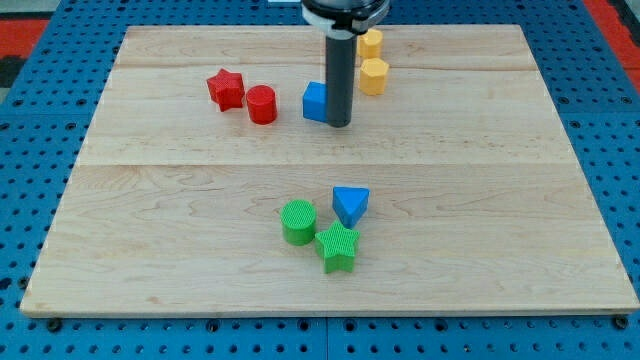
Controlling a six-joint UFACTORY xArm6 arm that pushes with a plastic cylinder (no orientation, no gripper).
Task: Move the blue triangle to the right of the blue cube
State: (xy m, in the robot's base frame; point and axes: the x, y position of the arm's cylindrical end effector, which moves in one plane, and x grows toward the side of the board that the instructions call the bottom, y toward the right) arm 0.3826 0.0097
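We have no jaws; my tip [340,125] touches the blue cube [316,102], so we should circle below the blue triangle [350,205], pushing up-right

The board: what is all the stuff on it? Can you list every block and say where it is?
red star: 1, red, upper left of the board
red cylinder: 1, red, just right of the red star
blue cube: 1, blue, top middle, partly behind the rod
yellow blocks: 2, yellow, top, right of the rod, one behind the other
blue triangle: 1, blue, lower middle
green cylinder: 1, green, left of the blue triangle
green star: 1, green, below the blue triangle, touching the green cylinder
board: 1, pale wood, on a blue pegboard
my tip: 1, dark rod, at the blue cube's right side, far from the blue triangle
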